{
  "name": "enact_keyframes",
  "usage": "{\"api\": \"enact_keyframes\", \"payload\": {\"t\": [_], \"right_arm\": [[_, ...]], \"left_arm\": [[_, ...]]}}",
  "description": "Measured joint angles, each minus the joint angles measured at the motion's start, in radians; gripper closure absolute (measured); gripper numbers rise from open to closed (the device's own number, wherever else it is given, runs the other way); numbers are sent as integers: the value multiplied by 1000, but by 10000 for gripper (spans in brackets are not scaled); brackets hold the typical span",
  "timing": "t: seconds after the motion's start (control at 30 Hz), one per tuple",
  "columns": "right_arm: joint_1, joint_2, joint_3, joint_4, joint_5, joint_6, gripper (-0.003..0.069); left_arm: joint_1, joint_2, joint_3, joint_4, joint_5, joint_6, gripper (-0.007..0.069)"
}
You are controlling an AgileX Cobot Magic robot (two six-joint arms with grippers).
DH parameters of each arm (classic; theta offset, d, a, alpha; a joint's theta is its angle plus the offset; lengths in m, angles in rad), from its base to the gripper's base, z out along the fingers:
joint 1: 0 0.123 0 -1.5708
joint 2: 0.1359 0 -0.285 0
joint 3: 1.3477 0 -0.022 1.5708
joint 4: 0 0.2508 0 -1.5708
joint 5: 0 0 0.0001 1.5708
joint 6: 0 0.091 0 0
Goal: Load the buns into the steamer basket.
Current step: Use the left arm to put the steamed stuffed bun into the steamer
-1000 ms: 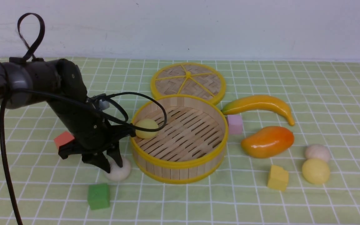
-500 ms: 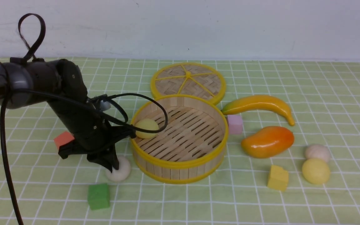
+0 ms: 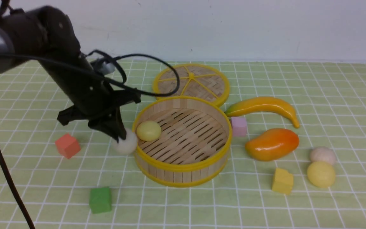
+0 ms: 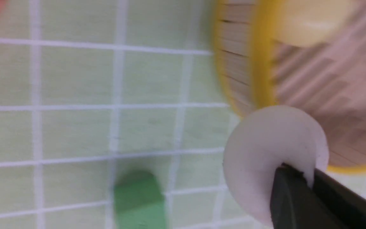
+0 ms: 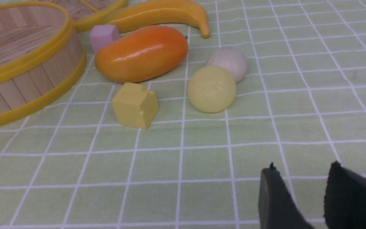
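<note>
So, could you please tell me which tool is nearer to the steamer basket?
Left. The left tool, shut on an off-white bun, is right beside the left rim of the steamer basket. The right tool stands open farther off, with the yellow cube between it and the basket.

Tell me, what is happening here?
The left pincer is shut on an off-white bun, holding it beside the rim of the steamer basket. One pale yellow bun lies inside the basket. A second off-white bun and a second pale yellow bun wait on the cloth near the mango. The right pincer is open and empty.
</note>
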State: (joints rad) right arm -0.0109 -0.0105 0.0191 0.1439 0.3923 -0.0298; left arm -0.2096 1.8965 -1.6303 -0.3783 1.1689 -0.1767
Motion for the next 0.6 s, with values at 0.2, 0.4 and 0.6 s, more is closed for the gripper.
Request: {"api": "enact_keyframes", "payload": {"t": [0.2, 0.4, 0.6], "right_arm": [[0, 0, 0, 0, 0, 0, 420], [0, 0, 0, 0, 0, 0, 420], [0, 0, 0, 0, 0, 0, 420]], "left_arm": [[0, 7, -14, -173, -26, 82, 634], [-20, 78, -15, -226, -106, 154, 630], [-61, 166, -15, -229, -159, 170, 613]]}}
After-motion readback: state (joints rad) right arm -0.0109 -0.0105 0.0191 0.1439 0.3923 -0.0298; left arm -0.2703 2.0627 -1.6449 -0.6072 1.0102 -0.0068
